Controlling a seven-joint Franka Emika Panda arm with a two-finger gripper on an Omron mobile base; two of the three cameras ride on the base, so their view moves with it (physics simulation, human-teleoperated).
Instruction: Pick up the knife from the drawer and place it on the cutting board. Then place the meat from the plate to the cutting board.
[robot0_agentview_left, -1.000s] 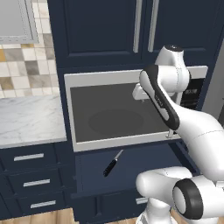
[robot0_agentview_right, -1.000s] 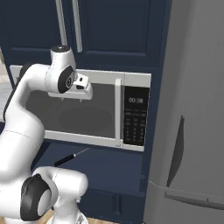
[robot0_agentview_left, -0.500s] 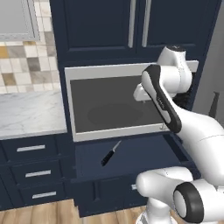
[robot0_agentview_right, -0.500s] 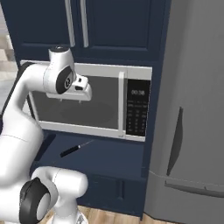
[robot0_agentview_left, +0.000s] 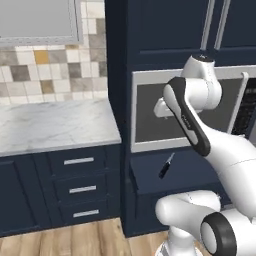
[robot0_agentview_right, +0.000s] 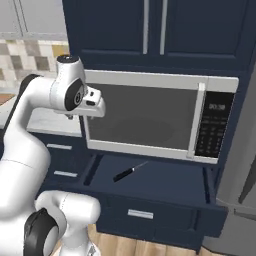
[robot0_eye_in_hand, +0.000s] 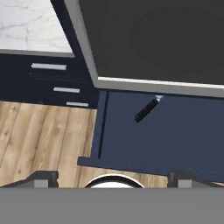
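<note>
Right, gripper (robot0_eye_in_hand: 112, 177) spread wide, nothing in it, up by microwave (robot0_agentview_right: 150, 117) front. Knife (robot0_agentview_right: 130, 171) lying diagonal in pulled-out drawer (robot0_agentview_right: 165, 187) below, blade tucked under microwave edge, well apart from fingers.

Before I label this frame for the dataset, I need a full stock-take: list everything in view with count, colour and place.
knife: one, black handle, silver blade, lying in the open drawer, blade toward the microwave.
drawer: one, navy, pulled open under the microwave.
microwave: one, silver frame, dark door, black keypad at right, built into the navy cabinets.
narrow drawers: three, navy with silver bar handles, under the counter.
counter: one, white marble, left of the microwave.
backsplash: tiled, beige and grey, above the counter.
floor: light wood planks.
arm: one, white with dark joints, raised before the microwave.
fingers: two, dark, apart, nothing between them, above the drawer's front edge.
</note>
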